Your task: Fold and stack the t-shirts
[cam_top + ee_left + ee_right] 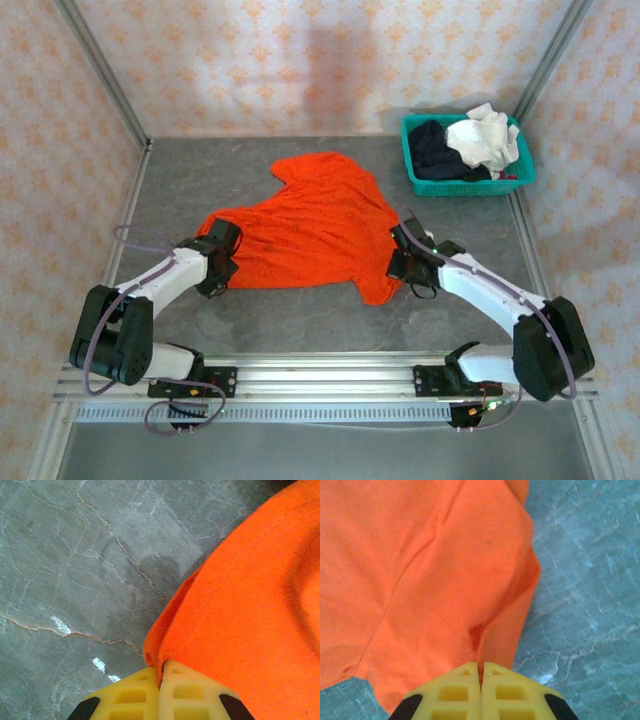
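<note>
Edges of orange t-shirt (310, 225) — clamped by left fingers (130, 695) and right fingers (510, 692).

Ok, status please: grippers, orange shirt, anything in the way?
Left gripper shut on orange t-shirt edge. Right gripper shut on opposite edge. Teal basket stands apart.

Orange t-shirt (320, 225): soft matt cloth, fine weave.
Tabletop (250, 320): grey veined stone look, smooth, slight sheen.
Basket (470, 186): teal plastic mesh.
Left pincer (161, 672): yellow matt plastic.
Rail (330, 365): ribbed bare metal.
</note>
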